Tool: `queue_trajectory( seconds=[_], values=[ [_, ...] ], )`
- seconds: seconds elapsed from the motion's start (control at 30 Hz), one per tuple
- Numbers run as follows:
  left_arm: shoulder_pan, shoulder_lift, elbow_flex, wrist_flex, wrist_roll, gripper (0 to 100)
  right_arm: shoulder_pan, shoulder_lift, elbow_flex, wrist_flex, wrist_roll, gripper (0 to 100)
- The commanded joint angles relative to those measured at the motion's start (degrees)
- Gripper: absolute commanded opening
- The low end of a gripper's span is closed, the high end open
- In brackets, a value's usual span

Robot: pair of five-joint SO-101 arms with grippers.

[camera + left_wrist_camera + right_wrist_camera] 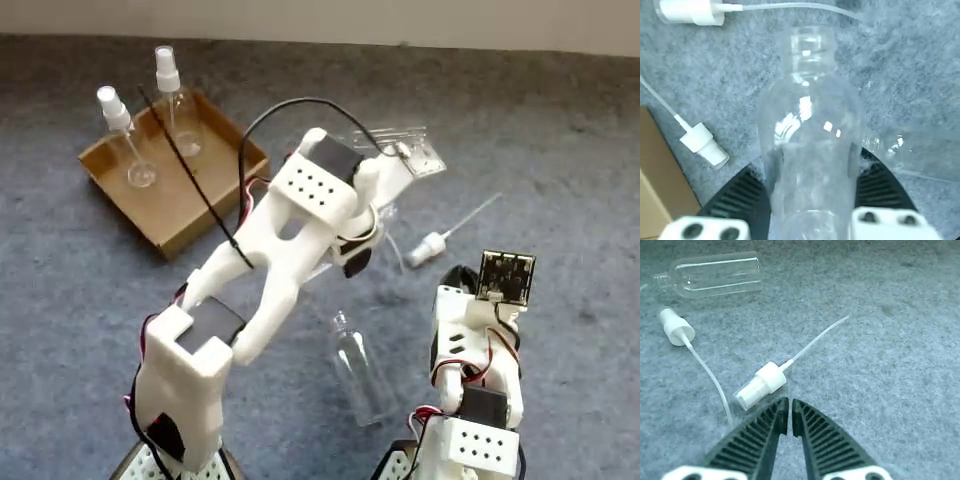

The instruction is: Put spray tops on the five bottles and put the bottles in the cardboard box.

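Note:
A clear open-necked bottle stands between the black fingers of my left gripper, which is shut on its body; in the high view that gripper is over the middle of the carpet. Two loose spray tops lie beyond the bottle. My right gripper is shut and holds nothing, its tips just short of a spray top with a long tube. A second top and a lying bottle are farther off. Two capped bottles stand in the cardboard box.
Another uncapped bottle lies on the grey carpet between the two arm bases. A further clear bottle lies past the left arm's wrist. A spray top rests just ahead of the right gripper.

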Motion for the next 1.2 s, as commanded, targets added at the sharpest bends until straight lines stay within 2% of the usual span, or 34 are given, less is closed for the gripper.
queue_trajectory(
  seconds=[0.0, 0.1, 0.37, 0.73, 1.17],
  values=[
    [-0.04, -9.36, -2.68, 1.23, -0.18, 5, 0.48, -0.57, 4.88, -1.63, 0.62, 1.9],
    [-0.13, -14.99, 0.57, 1.23, -0.18, 5, 0.48, -0.57, 4.97, -1.63, 0.62, 1.9],
    [-1.36, -34.77, 19.91, -0.53, -0.18, 5, 0.48, -0.57, 4.97, -1.63, 0.62, 1.9],
    [-9.63, -58.95, 46.99, -17.32, -0.18, 5, -1.80, -0.57, 4.97, -1.71, 0.62, 1.9],
    [-13.58, -82.33, 75.47, -38.42, -0.09, 5, -1.89, -0.57, 4.97, -1.71, 0.70, 2.0]
  ],
)
